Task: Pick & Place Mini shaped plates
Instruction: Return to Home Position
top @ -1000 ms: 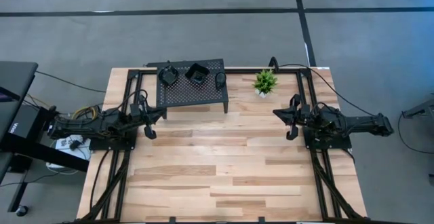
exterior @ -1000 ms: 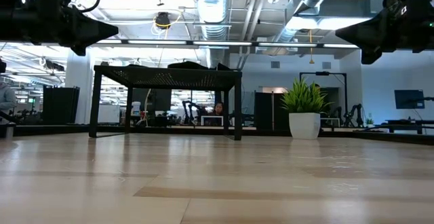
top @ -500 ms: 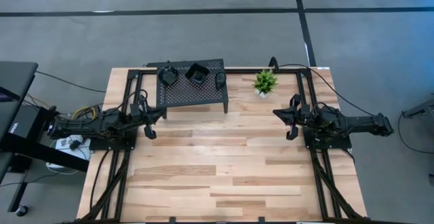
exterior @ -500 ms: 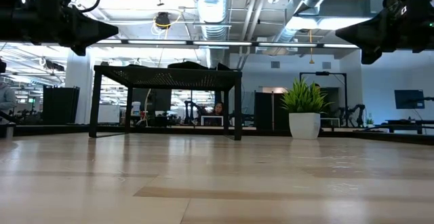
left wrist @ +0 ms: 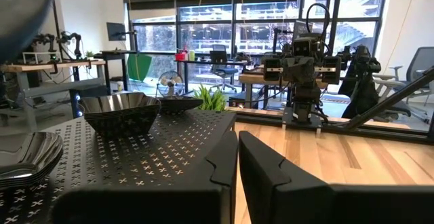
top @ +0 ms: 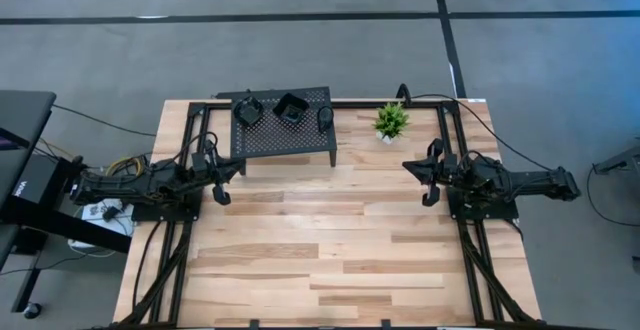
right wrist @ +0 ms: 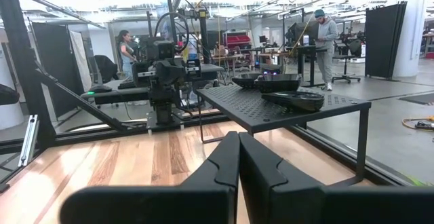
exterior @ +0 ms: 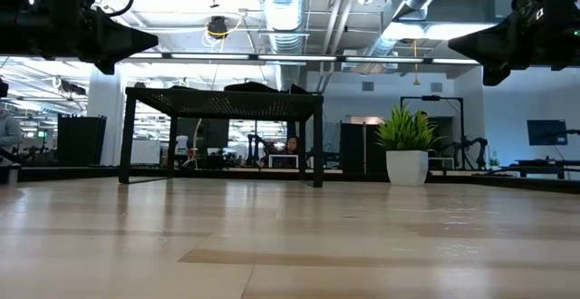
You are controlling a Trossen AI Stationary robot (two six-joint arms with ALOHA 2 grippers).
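Three lots of mini shaped plates, all glossy black, rest on top of a black perforated stand [top: 283, 135] at the table's far side. They are a wavy-edged stack [top: 248, 110], a square stack [top: 291, 108] and a small teardrop dish [top: 325, 117]. The left wrist view shows the square stack [left wrist: 121, 112] and the wavy stack [left wrist: 27, 157] on the stand. My left gripper [top: 238, 166] hangs shut and level beside the stand's near left corner, above the table. My right gripper [top: 406, 165] hangs shut at the right, near the plant, facing the left one.
A small green potted plant [top: 391, 120] stands at the far edge, right of the stand. Black rails [top: 465, 260] run along both sides of the wooden table [top: 320, 260], whose near half lies bare. People stand in the room beyond the table.
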